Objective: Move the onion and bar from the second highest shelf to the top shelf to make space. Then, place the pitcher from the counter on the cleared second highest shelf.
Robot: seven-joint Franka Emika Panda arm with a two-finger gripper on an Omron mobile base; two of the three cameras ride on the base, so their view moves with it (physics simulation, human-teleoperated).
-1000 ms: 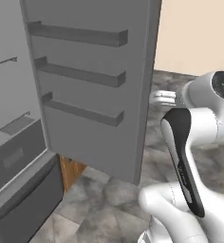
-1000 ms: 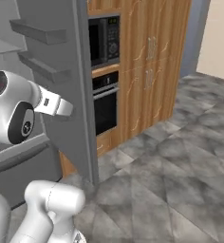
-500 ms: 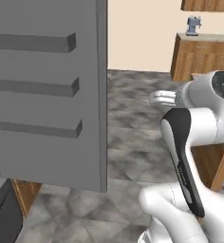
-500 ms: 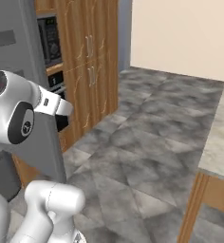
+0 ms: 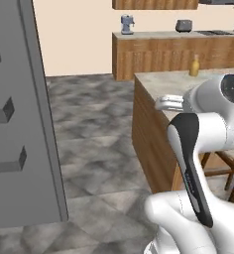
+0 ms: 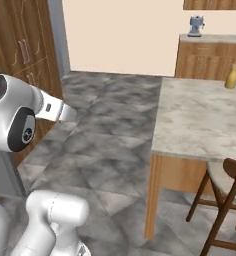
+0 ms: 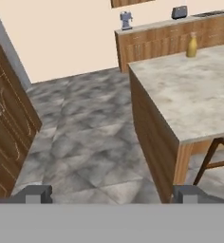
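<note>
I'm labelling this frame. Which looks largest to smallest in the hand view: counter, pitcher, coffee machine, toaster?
1. The counter, by far.
2. The pitcher.
3. The coffee machine.
4. The toaster.

The coffee machine and toaster look close in size, and both stand farther away, so their order is unsure.

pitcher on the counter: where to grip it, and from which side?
Grip the pitcher around its rounded yellow body, below the narrow neck, coming in level from the open near side. It stands upright and alone on the counter, so nothing blocks that approach. The gripper is open.
</note>
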